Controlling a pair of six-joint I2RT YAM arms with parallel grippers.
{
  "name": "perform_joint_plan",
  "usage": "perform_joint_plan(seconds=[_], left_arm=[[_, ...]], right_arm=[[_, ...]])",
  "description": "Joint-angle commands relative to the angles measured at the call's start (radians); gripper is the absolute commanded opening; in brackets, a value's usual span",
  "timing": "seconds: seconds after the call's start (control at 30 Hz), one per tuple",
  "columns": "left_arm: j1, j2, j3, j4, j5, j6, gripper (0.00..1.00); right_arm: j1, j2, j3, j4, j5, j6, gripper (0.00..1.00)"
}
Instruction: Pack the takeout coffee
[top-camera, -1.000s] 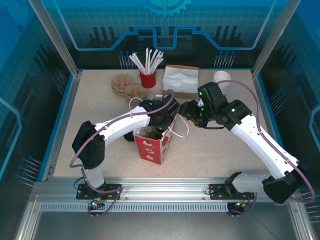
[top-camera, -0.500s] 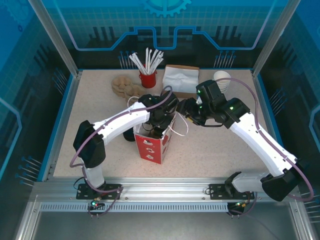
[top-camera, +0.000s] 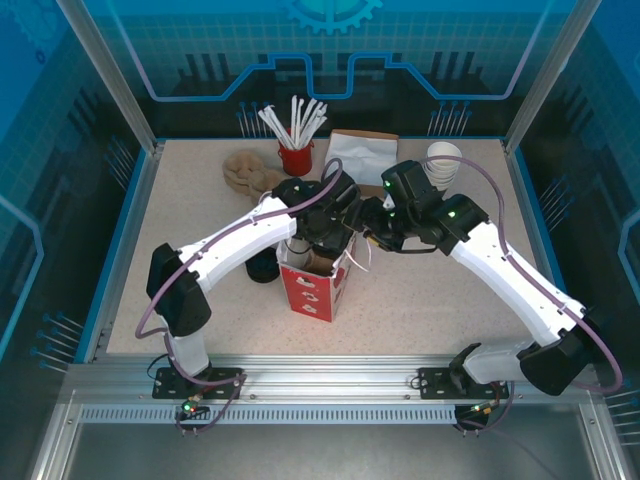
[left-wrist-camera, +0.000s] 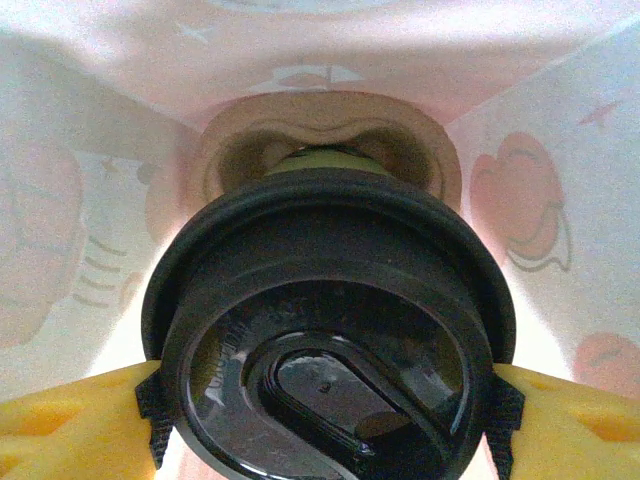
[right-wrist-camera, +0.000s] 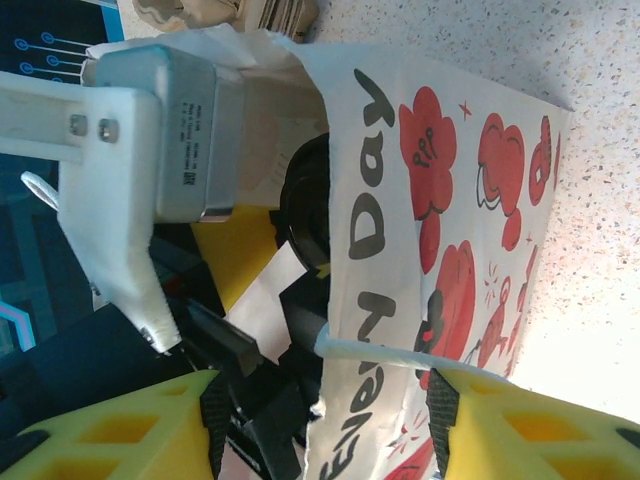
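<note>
Where the takeout coffee (left-wrist-camera: 330, 330) hangs inside the red-and-white paper bag (top-camera: 315, 290), above a tan moulded carrier (left-wrist-camera: 240, 150) at its bottom, the left claw (left-wrist-camera: 322, 420) grips its black lid from both sides. The bag stands near the middle of the bench (top-camera: 430, 290). The right claw (right-wrist-camera: 328, 420) is partly open, the bag's rim between its fingers.

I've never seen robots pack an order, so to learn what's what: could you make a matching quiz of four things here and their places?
Things:
1. greenish paper coffee cup with black plastic lid
2. red-and-white printed paper bag
3. red cup of white straws
4. stack of white paper cups
Places:
A. near the far right corner of the table
B. middle of the table
C. gripped by the left end effector
D. far edge, beside tan cardboard carriers
Pairs: 1-C; 2-B; 3-D; 4-A
</note>
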Motion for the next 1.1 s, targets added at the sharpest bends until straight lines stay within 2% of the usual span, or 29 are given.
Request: perform_joint_plan(seconds=[0.0, 0.27, 0.47, 0.77, 0.87, 1.07], left_arm=[[-0.005, 0.005, 0.047, -0.058, 0.017, -0.036, 0.79], [-0.001, -0.01, 0.125, -0.133, 0.024, -0.049, 0.79], [0.019, -0.009, 0.094, -0.109, 0.029, -0.042, 0.75], [0.02, -0.002, 0.085, -0.093, 0.025, -0.039, 0.75], [0.02, 0.002, 0.075, -0.086, 0.016, -0.035, 0.76], [0.02, 0.0, 0.066, -0.086, 0.008, -0.035, 0.76]], right_arm=[[0.015, 0.021, 0.038, 0.003, 0.029, -0.012, 0.58], [0.011, 0.044, 0.048, -0.02, 0.067, -0.021, 0.57], [0.011, 0.053, 0.066, -0.021, 0.065, -0.042, 0.55], [0.008, 0.051, 0.058, -0.023, 0.059, -0.051, 0.53], [0.008, 0.053, 0.052, -0.026, 0.057, -0.062, 0.48], [0.007, 0.047, 0.037, -0.032, 0.06, -0.093, 0.31]])
